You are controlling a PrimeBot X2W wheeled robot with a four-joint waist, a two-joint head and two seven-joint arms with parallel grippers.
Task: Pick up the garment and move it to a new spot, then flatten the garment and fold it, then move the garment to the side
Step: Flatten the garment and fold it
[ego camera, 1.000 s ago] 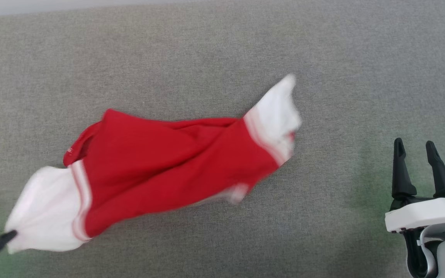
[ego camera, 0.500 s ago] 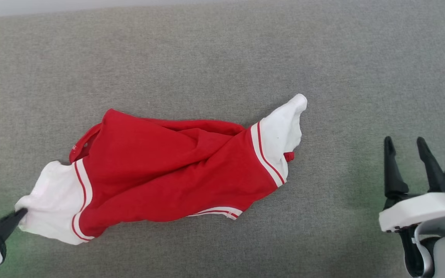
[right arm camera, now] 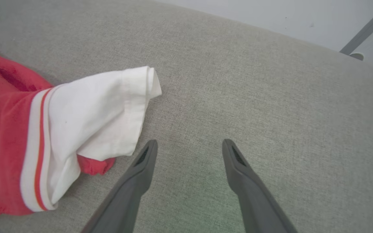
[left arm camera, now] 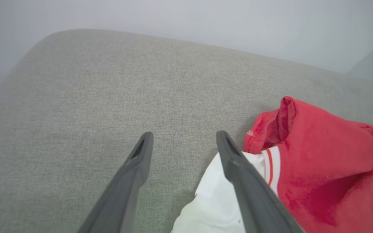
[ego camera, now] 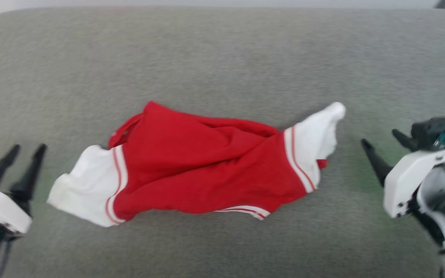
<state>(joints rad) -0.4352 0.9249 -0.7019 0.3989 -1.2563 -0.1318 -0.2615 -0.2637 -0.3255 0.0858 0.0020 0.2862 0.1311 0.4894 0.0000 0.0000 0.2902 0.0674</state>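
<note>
Released since half a second ago: the white sleeve end, then pinched by the left gripper (ego camera: 28,147), whose fingers now stand spread and empty just beside that sleeve, at its 9 o'clock. The head camera has shifted too.

1. Garment (ego camera: 207,173): red T-shirt with white short sleeves and red-and-white striped trim. It lies crumpled at mid-tabletop, its long axis running from 8 to 2 o'clock in the head view, one sleeve at each end. It is apart from both grippers.
2. Right gripper (ego camera: 379,137): fingers wide apart and empty, near the other sleeve, at the garment's 3 o'clock, tilted toward it.
3. Tabletop (ego camera: 222,58): grey woven covering, rounded corner at 10 o'clock, faint green glow by each gripper.
4. Room: pale plain wall (left arm camera: 206,19) beyond the far edge; grey slanting bar (right arm camera: 367,29) at 1 o'clock in the right wrist view.
</note>
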